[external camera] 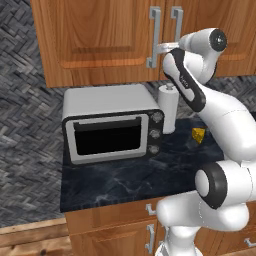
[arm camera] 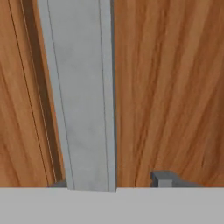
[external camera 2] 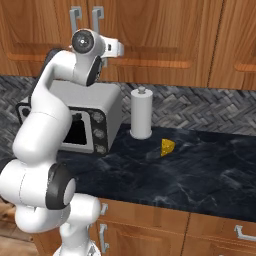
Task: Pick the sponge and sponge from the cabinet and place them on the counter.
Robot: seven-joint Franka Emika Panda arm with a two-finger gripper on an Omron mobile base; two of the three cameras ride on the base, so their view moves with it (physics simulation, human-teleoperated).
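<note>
Cabinet [external camera: 95, 40] doors shut, orange-brown panelled wood, two long silver bar handles side by side at the seam where the doors meet. Gripper [arm camera: 111, 183] sits right up at the right-hand handle; in the hand view the grey bar runs the length of the frame with wood grain either side. One dark fingertip [arm camera: 165, 178] shows to the right of the bar, clear of it with wood between; the other tip is barely a sliver at the bar's left edge. So the jaws straddle the handle, part open, but contact with the bar cannot be told, and no grip can be confirmed. From the left base view the wrist reaches across to the handle [external camera: 154, 37] high above the microwave [external camera: 112, 122]; from the right base view the hand [external camera 2: 112, 48] is at the lower half of the right-hand handle. Sponges not seen; doors closed in front of the shelf. Counter [external camera 2: 200, 170]: black-blue marbled slab, pale veins, front edge running above the drawer fronts [external camera 2: 150, 225]. Microwave takes the left part, paper towel roll [external camera 2: 141, 114] upright just beside its right side, yellow cheese wedge [external camera 2: 168, 147] near the roll, apart from it. Broad bare stretch of slab right of the wedge and in front of it. Grey woven backsplash [external camera 2: 210, 110] behind, under the cabinet's lower edge.
</note>
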